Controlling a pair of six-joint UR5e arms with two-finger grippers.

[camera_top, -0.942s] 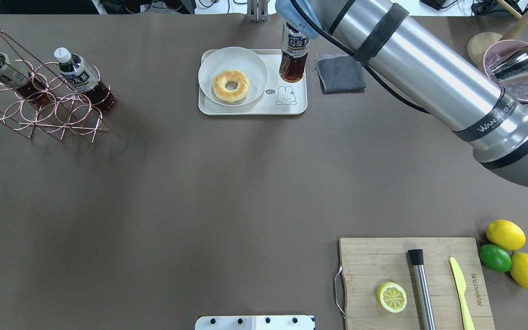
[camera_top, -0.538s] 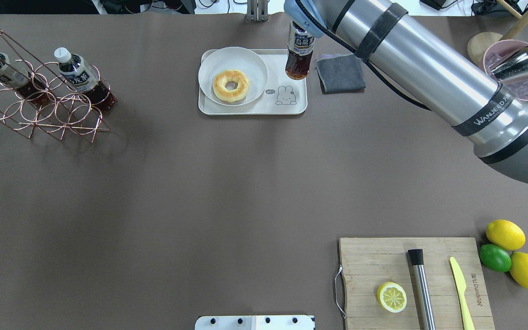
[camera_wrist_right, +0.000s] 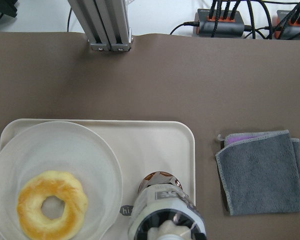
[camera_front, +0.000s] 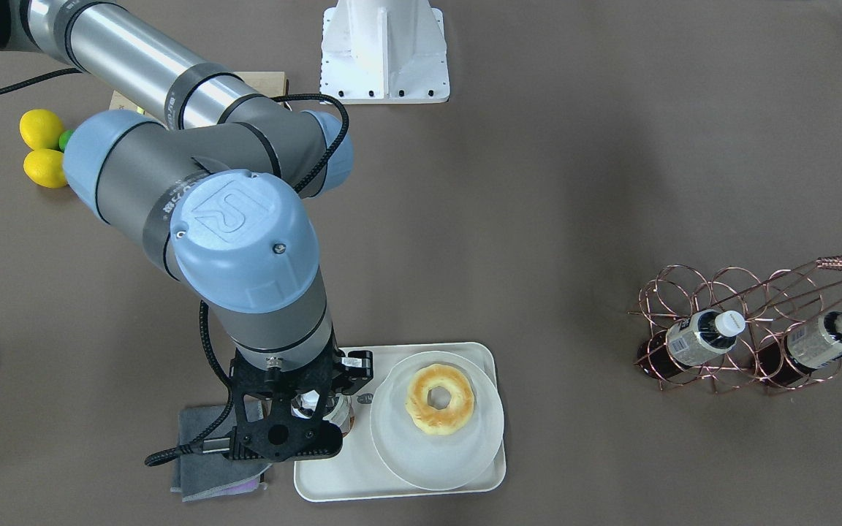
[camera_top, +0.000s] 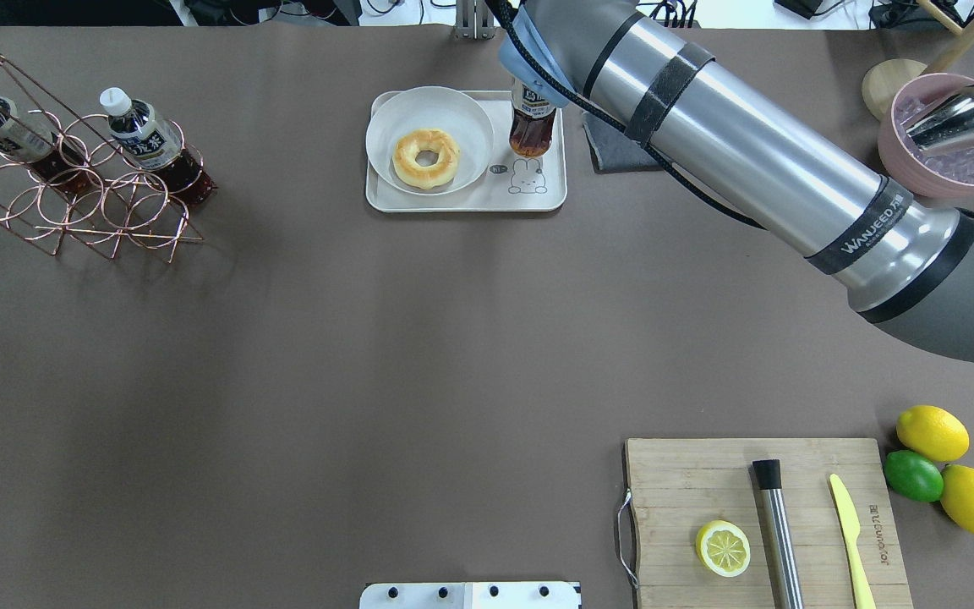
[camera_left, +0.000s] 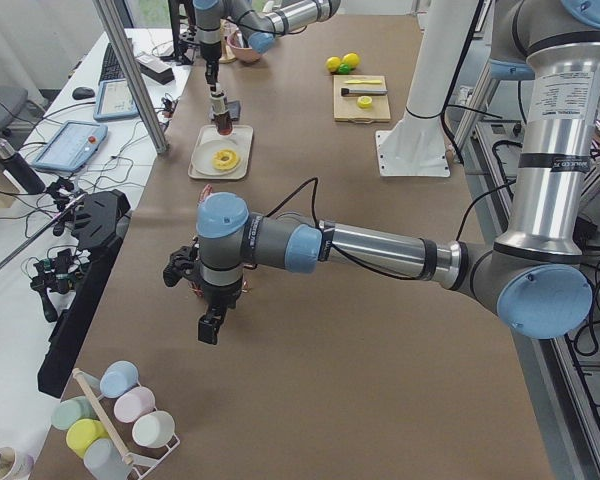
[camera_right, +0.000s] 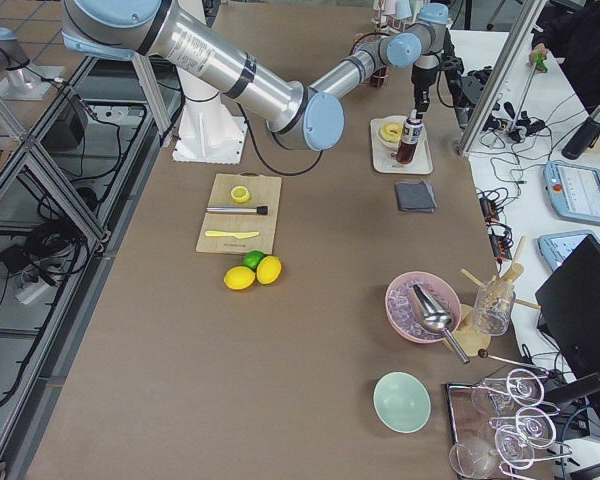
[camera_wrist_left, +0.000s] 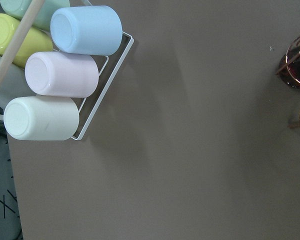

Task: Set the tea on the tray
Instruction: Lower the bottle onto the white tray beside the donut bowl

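Directly beneath the right pincer (camera_front: 311,403) stood the tea bottle (camera_top: 531,128), its long axis vertical, white cap pointing up into the pincer and dark base pointing down at the cream tray (camera_top: 462,201). The pincer was clamped on the bottle's cap end. The base was over the tray's far corner on the robot's right, just beyond the line-drawn cartoon (camera_top: 527,176). Whether it actually touched the tray floor could not be told.

Just beside the pincer on its left, a round white plate (camera_top: 390,118) with a doughnut (camera_top: 426,158) sat on the same tray. On the pincer's right, off the tray, a folded grey cloth (camera_wrist_right: 262,170) lay on the counter (camera_top: 369,355). Well apart to the left, a copper wire rack (camera_top: 73,203) held two more bottles (camera_top: 149,139), both upright.

The left pincer (camera_left: 210,325) hovered over the counter near that rack; whether its fingers were apart or together could not be told.
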